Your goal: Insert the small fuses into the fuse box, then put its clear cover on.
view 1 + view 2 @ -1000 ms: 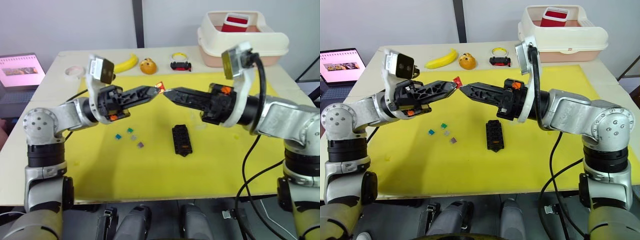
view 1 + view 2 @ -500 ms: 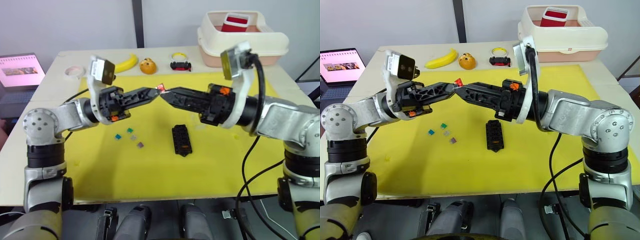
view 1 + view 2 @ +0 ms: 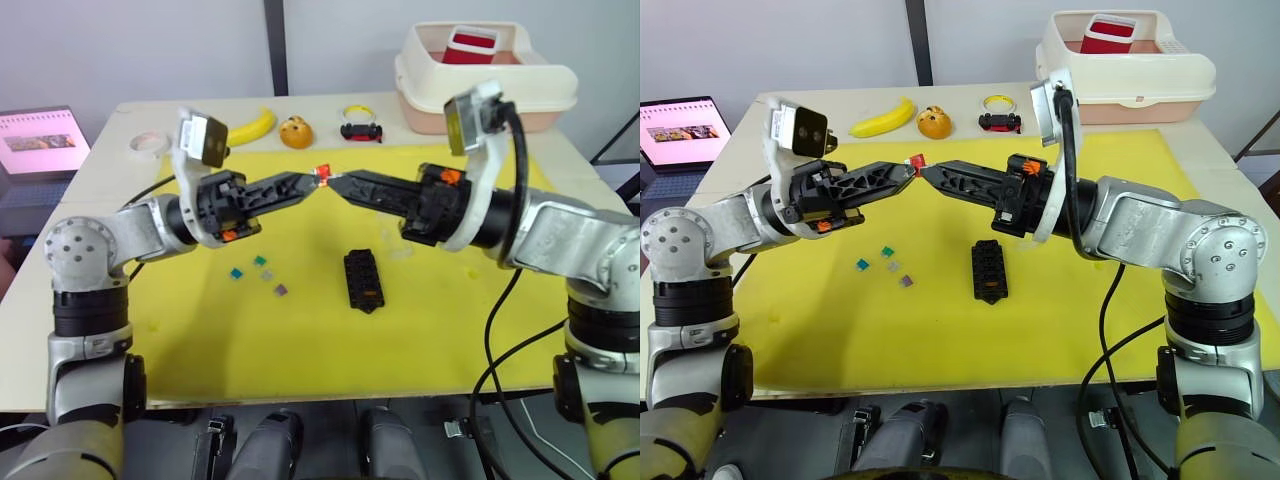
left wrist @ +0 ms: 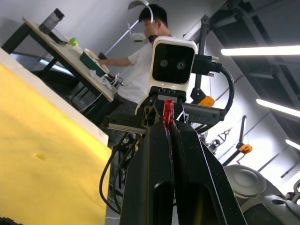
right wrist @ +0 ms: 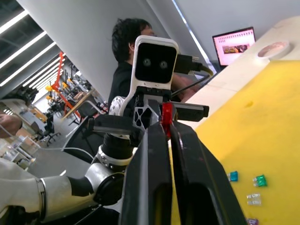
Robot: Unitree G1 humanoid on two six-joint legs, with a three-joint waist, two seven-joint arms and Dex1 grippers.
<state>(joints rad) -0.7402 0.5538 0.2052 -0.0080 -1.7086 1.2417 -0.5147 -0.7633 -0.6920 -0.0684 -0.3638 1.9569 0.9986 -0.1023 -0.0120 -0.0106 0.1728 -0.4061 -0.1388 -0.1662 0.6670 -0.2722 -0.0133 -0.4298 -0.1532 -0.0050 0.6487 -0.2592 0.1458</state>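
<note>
My two grippers meet tip to tip in mid-air above the yellow mat [image 3: 300,340]. A red small fuse [image 3: 322,173] stands pinched between them. My left gripper [image 3: 312,180] is shut on it, as the left wrist view shows [image 4: 168,112]. In the right wrist view the same fuse [image 5: 166,117] fills the narrow gap at the tips of my right gripper [image 3: 334,181]. The black fuse box [image 3: 363,281] lies on the mat below. Left of it lie several loose fuses: teal [image 3: 237,273], green [image 3: 260,261], grey [image 3: 267,275], purple [image 3: 281,289]. A faint glossy patch under my right forearm [image 3: 402,246] looks like the clear cover.
Along the mat's far edge lie a banana [image 3: 252,126], an orange ball [image 3: 294,132], a black-and-red toy car [image 3: 361,131] and a yellow ring [image 3: 357,113]. A cream tub [image 3: 545,85] stands back right. A tape roll [image 3: 150,143] and a laptop [image 3: 40,145] are at the left.
My right gripper pushed in toward the left fingertips, then eased back a little. The red fuse and my left gripper stayed almost where they were.
</note>
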